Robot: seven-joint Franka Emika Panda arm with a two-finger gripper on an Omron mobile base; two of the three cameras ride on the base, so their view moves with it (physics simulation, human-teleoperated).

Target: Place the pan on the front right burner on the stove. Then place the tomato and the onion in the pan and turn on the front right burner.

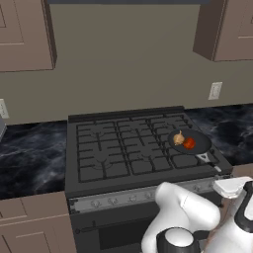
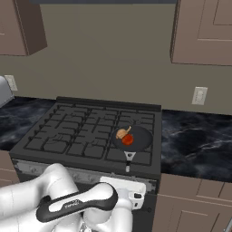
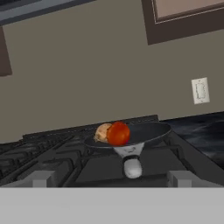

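Jaws wide and empty, low before the grey gas stove (image 1: 123, 148); silver knob strip (image 1: 113, 200) at six o'clock of the loaded round dark frying pan (image 1: 193, 140), small, stiff, slick, best pinched by its handle.

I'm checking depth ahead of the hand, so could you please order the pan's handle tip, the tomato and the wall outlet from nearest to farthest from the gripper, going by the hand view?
1. Pan handle tip: just beyond the gripper, low centre, pointing back at it.
2. Tomato: further on, in the pan, with the onion at its left.
3. Wall outlet: farthest, on the back wall, upper right.
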